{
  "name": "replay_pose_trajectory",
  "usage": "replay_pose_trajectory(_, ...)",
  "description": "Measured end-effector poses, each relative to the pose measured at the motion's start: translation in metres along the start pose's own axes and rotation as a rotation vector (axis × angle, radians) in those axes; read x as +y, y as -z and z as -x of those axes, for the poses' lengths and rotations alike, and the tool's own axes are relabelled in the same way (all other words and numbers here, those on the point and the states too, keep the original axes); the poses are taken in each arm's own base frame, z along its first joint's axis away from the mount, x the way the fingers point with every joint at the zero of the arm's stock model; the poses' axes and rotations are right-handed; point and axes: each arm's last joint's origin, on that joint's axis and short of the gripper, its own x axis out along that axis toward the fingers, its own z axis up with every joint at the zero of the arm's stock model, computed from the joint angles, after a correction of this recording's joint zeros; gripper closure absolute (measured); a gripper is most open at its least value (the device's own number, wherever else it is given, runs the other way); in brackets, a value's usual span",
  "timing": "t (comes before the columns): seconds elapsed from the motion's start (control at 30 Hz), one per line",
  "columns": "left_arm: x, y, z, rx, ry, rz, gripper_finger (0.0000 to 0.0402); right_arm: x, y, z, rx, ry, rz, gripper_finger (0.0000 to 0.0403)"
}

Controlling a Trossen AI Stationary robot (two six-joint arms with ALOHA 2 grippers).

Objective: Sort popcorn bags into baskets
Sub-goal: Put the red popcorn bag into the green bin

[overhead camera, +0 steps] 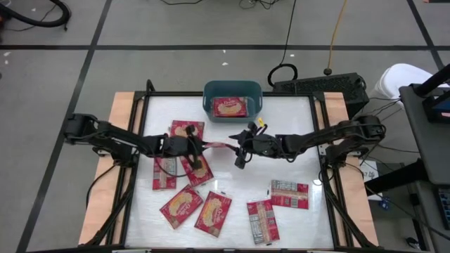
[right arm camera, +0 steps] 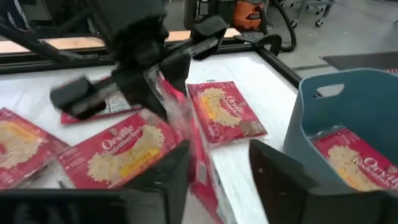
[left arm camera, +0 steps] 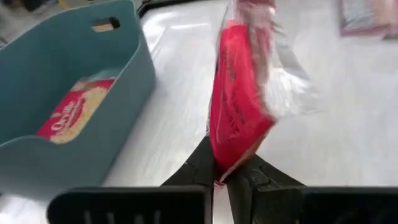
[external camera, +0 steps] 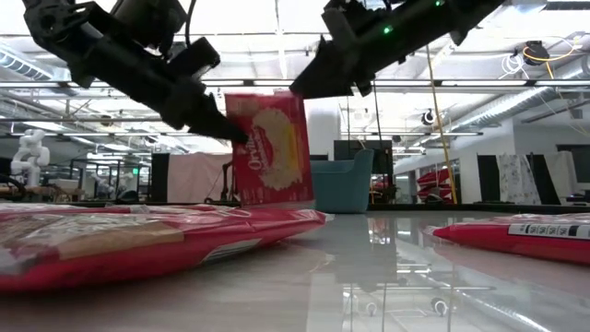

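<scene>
Handover above the table: left gripper pinches 1 popcorn bag; right gripper, fingers spread, should clear before the carry to the basket

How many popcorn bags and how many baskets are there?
Loose bags lying on the table: 7 that show
Boxed bag inside the basket: 1
Lifted bag in the left claw: 1
Basket: 1
Total: 9 popcorn bags and 1 basket; the arms may hide more.
</scene>
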Motion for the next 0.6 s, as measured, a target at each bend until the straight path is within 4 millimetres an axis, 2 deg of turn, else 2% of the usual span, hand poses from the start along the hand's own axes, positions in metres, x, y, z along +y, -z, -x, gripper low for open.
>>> replay_pose_trajectory(0.13, 0.006, -0.002, 0.005, 0.01, 0.034, 0.028, 0.038, 0.005, 0.0, 0.004, 0.009, -0.017, -0.011, 0.0194)
replay_pose_trajectory(0.27, 0.01, -0.001, 0.005, 0.018, 0.077, 0.046, 0.0366, 0.005, 0.005, 0.002, 0.036, -0.014, -0.003, 0.0176)
replay_pose_trajectory(0.47, 0.011, 0.0, 0.004, 0.017, 0.127, 0.061, 0.0381, 0.006, 0.011, -0.001, 0.072, -0.014, 0.025, 0.0174)
replay_pose_trajectory(0.6, 0.01, -0.001, 0.004, 0.013, 0.15, 0.066, 0.0378, 0.009, 0.018, -0.013, 0.077, -0.069, 0.035, 0.0184)
